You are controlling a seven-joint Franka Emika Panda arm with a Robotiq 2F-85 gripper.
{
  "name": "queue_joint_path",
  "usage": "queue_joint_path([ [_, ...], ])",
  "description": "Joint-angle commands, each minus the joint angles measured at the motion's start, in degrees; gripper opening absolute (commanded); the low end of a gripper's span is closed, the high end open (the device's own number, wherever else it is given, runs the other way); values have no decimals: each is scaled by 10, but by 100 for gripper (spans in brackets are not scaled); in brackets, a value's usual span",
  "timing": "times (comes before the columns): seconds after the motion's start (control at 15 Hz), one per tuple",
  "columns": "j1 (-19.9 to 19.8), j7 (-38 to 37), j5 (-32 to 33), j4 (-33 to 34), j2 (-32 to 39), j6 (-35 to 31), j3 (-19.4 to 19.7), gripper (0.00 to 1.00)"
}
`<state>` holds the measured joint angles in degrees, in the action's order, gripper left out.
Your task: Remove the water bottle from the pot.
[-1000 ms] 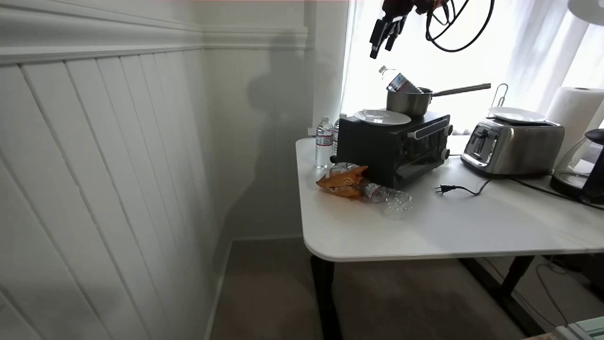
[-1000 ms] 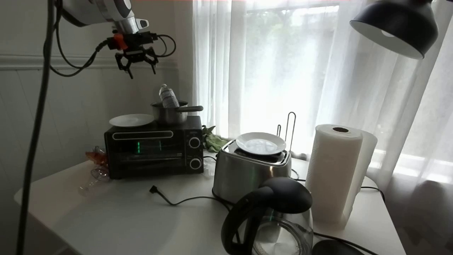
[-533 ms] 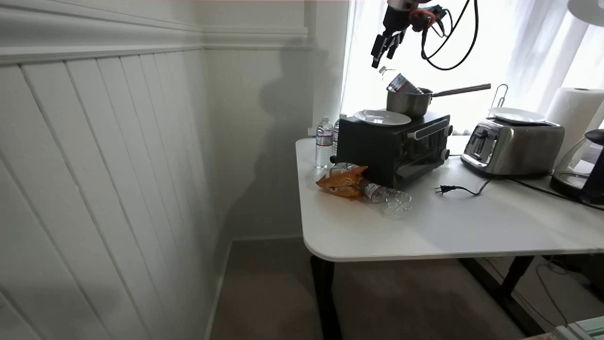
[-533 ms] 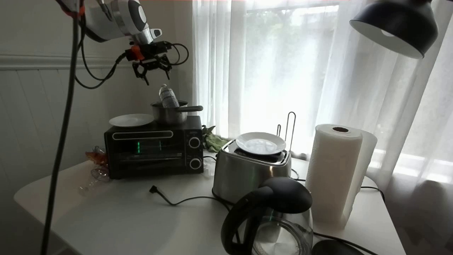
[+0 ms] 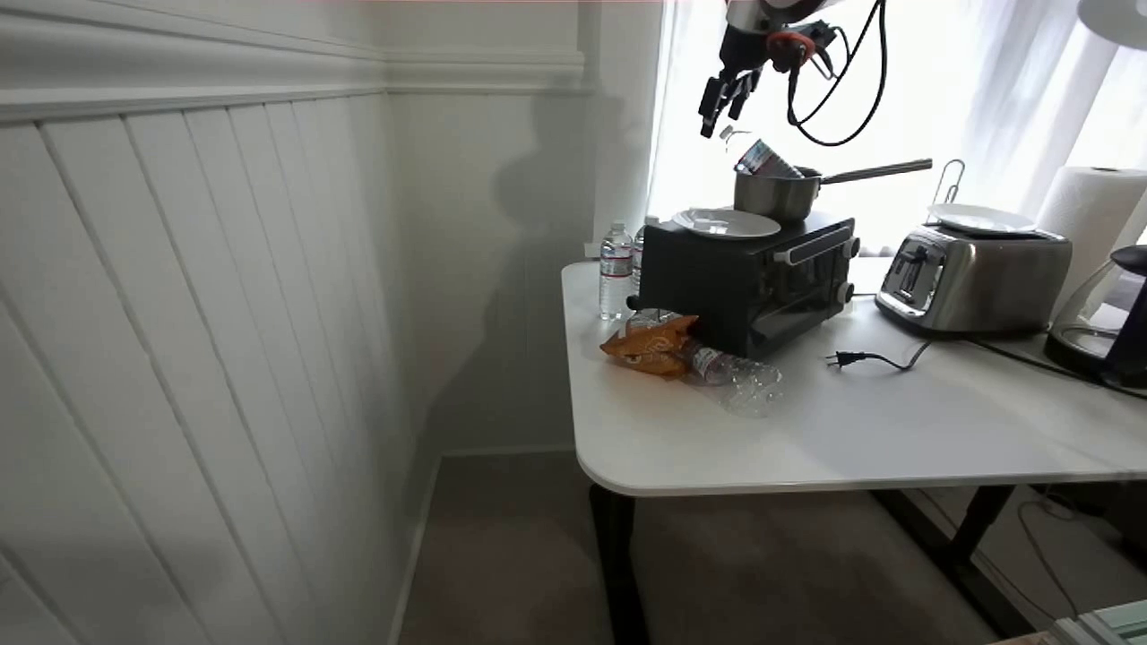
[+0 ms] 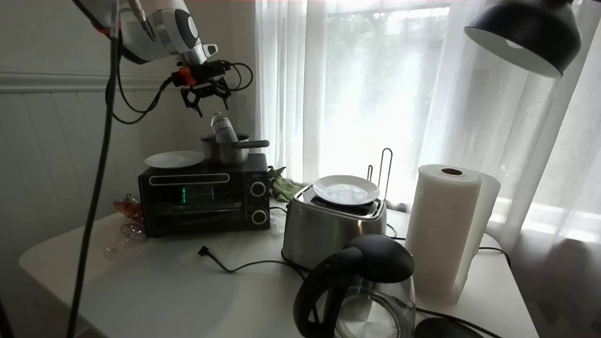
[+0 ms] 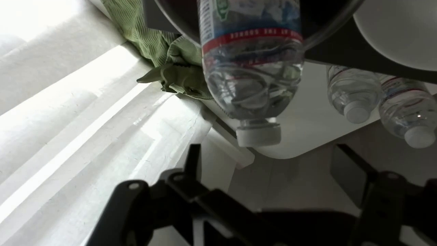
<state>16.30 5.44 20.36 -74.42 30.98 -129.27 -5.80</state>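
The clear water bottle (image 5: 768, 159) leans out of the steel pot (image 5: 772, 199) in both exterior views. Its capped neck points up and its lower part is hidden inside the pot. The bottle (image 6: 223, 129) and pot (image 6: 225, 153) sit on top of a black oven. In the wrist view the bottle (image 7: 252, 65) hangs in from the top with its white cap down, and the pot rim (image 7: 333, 27) curves behind it. My gripper (image 5: 721, 123) is open and empty, just above the cap. In the wrist view the cap is between and slightly beyond the fingertips (image 7: 268, 147), touching neither.
A white plate (image 6: 173, 160) shares the top of the black oven (image 6: 202, 209) with the pot. Upright bottles (image 5: 616, 273), an orange bag (image 5: 650, 349) and a lying bottle (image 5: 737, 378) are beside the oven. A silver toaster (image 6: 319, 230), kettle (image 6: 371, 291) and paper-towel roll (image 6: 443, 230) stand nearby.
My gripper has come down closer to the bottle's cap, moving toward the pot, and has slowed in the last half second. It is just starting to close. The bottle and pot have not moved.
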Motion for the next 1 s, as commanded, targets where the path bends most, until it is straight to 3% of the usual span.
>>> queue_joint_path([
  [0.0, 18, -5, 20, 38, 20, 28, 18, 81],
  [0.07, 19, -6, 21, 42, 21, 34, 21, 70],
  [0.2, 21, -4, 23, 50, 25, 48, 23, 59],
  [0.33, 24, -5, 29, 58, 27, 62, 27, 41],
  [0.67, 27, -1, 26, 73, 30, 100, 25, 6],
  [0.93, 31, -20, 27, 94, 26, 102, 28, 8],
])
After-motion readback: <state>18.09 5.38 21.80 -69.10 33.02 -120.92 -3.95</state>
